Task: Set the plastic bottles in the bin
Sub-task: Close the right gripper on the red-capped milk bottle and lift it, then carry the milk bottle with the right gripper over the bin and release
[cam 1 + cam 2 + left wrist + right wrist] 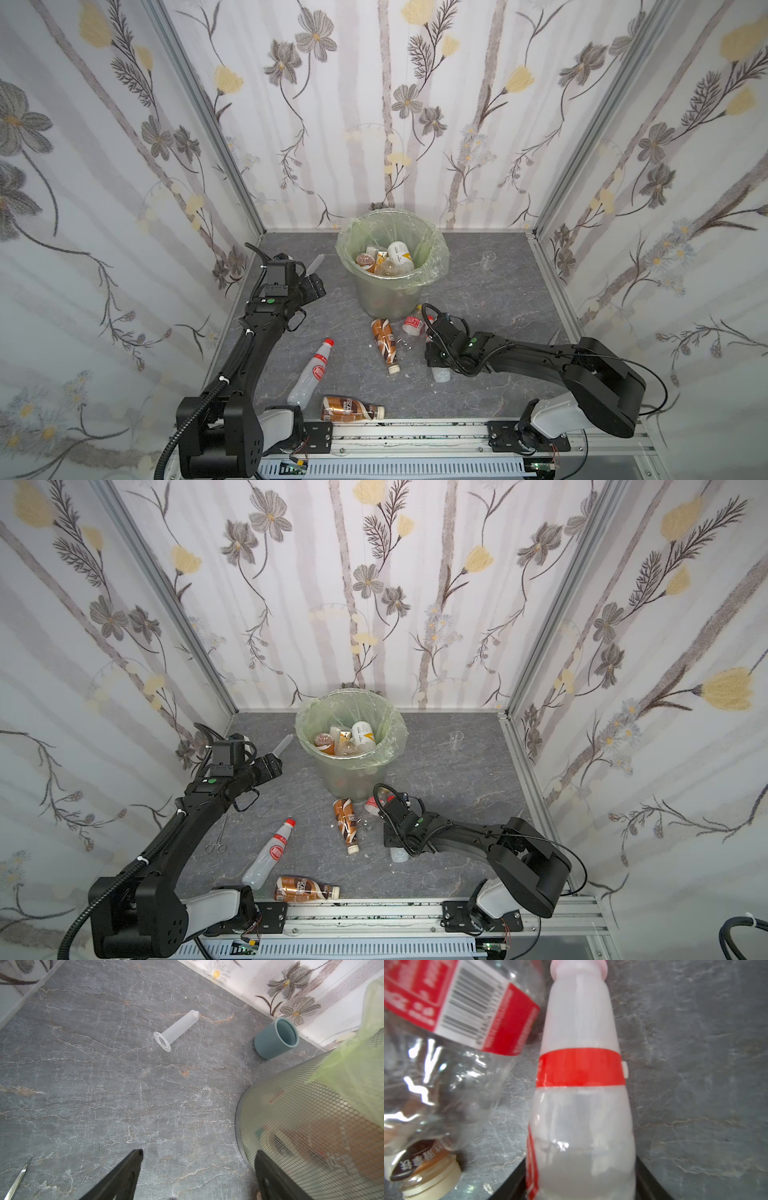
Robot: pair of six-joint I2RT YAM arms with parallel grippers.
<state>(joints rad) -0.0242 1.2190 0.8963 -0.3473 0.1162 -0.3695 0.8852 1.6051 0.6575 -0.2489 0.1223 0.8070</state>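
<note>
Plainly pinched a milky bottle (581,1115), red-banded, wording unreadable, between right gripper (581,1167) jaws on desk (695,1084); beside it, clear bottle (446,1084), barcode on red-white label (471,1007). Held left gripper (199,1155) spread, empty, bin (311,1126) alongside.

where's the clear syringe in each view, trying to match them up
In a top view: syringe on the floor left of the bin, partly behind the left arm.
In a top view: syringe, again left of the bin.
Left wrist: syringe lies on bare floor, apart from the bin.
Right wrist: not in it.
Shared landmark: the bin.
</note>
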